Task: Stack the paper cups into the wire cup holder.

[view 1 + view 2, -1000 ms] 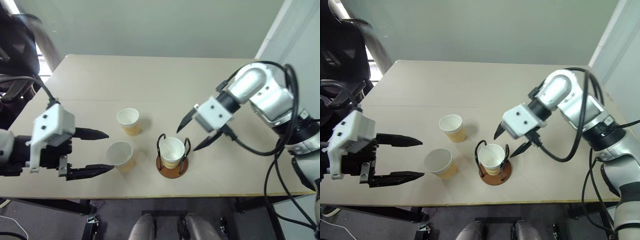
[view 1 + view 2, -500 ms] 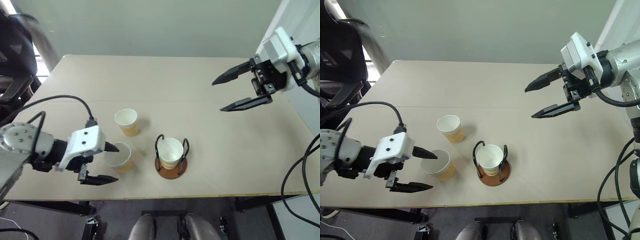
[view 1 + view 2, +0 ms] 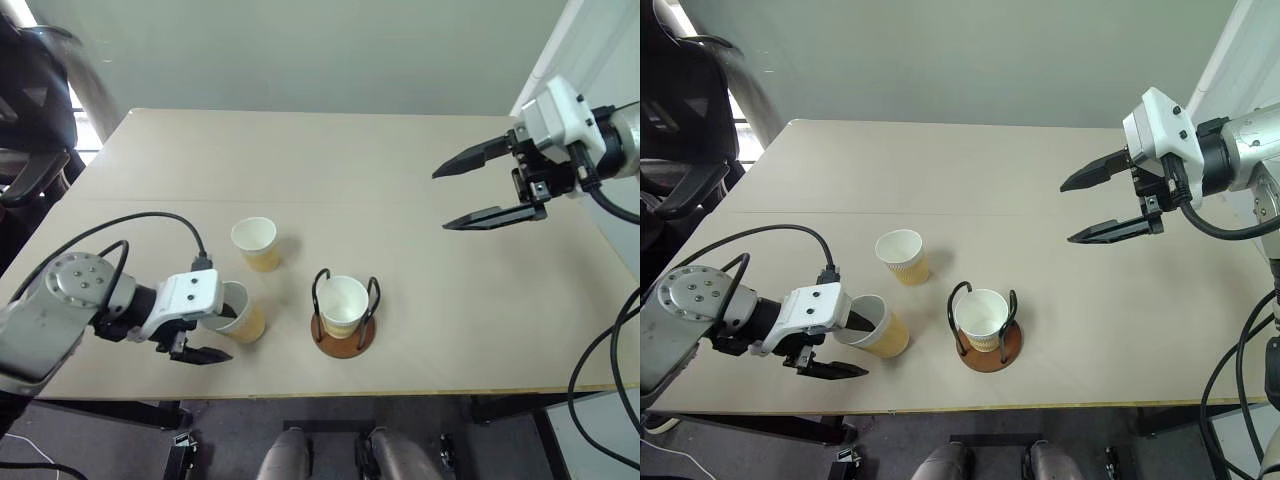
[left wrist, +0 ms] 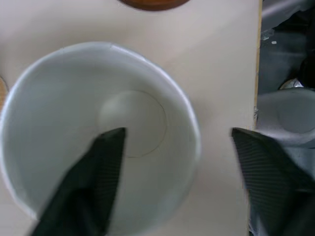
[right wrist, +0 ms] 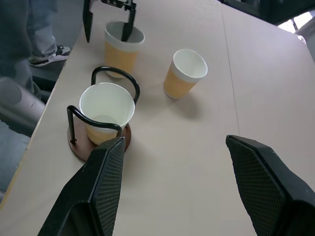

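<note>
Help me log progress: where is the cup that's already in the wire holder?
In the left eye view, that paper cup stands upright inside the wire cup holder near the table's front edge, right of the cup the left claw straddles.

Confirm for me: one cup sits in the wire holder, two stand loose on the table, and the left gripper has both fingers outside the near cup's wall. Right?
Not quite. The left gripper straddles the near cup's wall: one finger is inside the cup, the other outside, as the left wrist view shows. The rest holds: one cup in the wire holder, two loose on the table.
</note>
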